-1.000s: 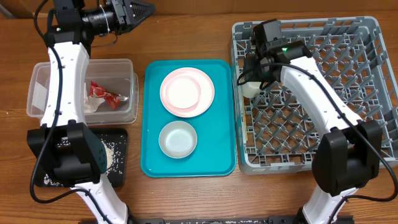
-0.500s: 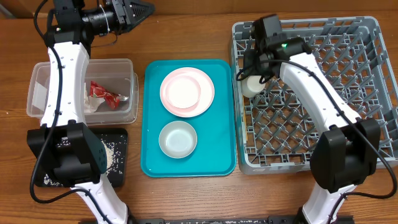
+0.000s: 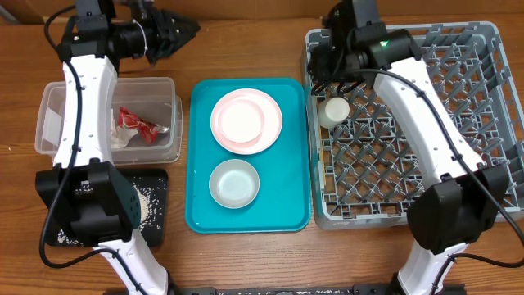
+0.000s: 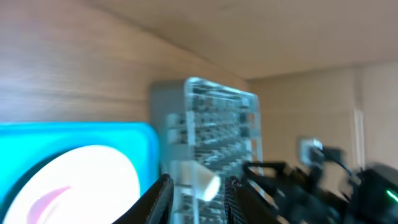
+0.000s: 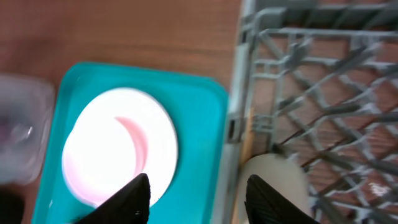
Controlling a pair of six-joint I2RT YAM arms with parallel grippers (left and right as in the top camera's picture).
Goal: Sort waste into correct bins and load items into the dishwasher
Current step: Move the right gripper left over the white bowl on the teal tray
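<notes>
The small white cup (image 3: 334, 111) (image 5: 273, 186) rests in the grey dishwasher rack (image 3: 483, 98) by its left wall. My right gripper (image 3: 334, 80) (image 5: 202, 199) hovers just above and behind it, open and holding nothing. On the teal tray (image 3: 286, 205) lie the pink plate (image 3: 260, 135) (image 5: 118, 146), with a smaller pink dish (image 3: 240, 119) on it, and the grey bowl (image 3: 233, 183). My left gripper (image 3: 190, 31) (image 4: 199, 202) hangs in the air at the back left, its fingers apart and empty. The clear tub (image 3: 57, 102) holds the red wrapper (image 3: 135, 123) and the white napkin (image 3: 115, 135).
The black tray (image 3: 155, 213) with white grains (image 3: 141, 205) sits at the front left, partly hidden by the left arm's base. The left wrist view is blurred. Upright pegs fill the rack.
My right gripper has opened, let go of the cup and lifted toward the back. The cup stays in the rack. My left gripper shifted slightly.
</notes>
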